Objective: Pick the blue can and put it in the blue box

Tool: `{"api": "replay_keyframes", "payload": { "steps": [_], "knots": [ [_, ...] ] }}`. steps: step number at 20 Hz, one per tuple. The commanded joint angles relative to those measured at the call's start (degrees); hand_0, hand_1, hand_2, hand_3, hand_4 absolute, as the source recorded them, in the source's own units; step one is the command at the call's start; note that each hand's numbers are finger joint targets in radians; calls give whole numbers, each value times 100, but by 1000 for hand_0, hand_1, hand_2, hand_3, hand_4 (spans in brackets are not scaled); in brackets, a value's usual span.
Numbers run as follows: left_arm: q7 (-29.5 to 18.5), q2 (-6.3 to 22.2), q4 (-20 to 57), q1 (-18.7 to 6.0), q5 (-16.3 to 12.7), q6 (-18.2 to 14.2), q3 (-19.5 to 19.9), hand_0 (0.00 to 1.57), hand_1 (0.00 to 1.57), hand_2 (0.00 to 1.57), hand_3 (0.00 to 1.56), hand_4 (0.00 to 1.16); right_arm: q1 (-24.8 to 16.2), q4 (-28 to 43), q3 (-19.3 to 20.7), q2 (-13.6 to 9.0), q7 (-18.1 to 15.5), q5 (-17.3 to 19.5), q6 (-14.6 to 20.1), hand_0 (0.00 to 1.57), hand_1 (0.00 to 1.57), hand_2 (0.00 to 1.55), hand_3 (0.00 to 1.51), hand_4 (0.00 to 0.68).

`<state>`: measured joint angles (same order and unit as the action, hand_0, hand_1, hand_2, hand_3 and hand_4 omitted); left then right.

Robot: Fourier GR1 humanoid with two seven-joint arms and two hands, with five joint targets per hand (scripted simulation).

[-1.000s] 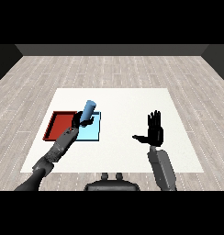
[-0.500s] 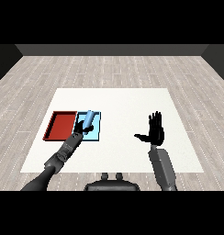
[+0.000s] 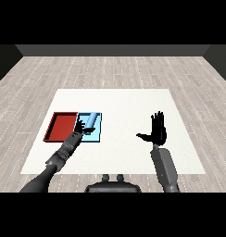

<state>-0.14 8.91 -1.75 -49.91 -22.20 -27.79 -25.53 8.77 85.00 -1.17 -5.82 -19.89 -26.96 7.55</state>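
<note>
Lowered since earlier, left hand [image 3: 79,126] with fingers opened, letting go of the blue can [image 3: 91,121] now over the blue tray [image 3: 98,134] toward the worktop's left edge; right hand [image 3: 157,132] spread, idle; can looks stiff, light, best held mid-body.

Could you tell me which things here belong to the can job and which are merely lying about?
Part of the job:
blue can
light blue tray
left hand, open beside the can

Not involved:
red tray
right hand, open, holding nothing
</note>
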Motion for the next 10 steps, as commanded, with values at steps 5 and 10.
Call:
{"api": "replay_keyframes", "payload": {
  "steps": [5, 10],
  "knots": [
    [-528, 280, -15, 9, -53, -11, 274, 0, 0, 0, 0, 0, -240, 0, -114, 215, -286, 86, -127, 0, 0, 0, 0, 0],
    [-1924, 454, -761, 113, -331, -112, 664, 0, 0, 0, 0, 0, 385, -383, -69, -17, -16, 213, -141, 0, 0, 0, 0, 0]
  ]
}}
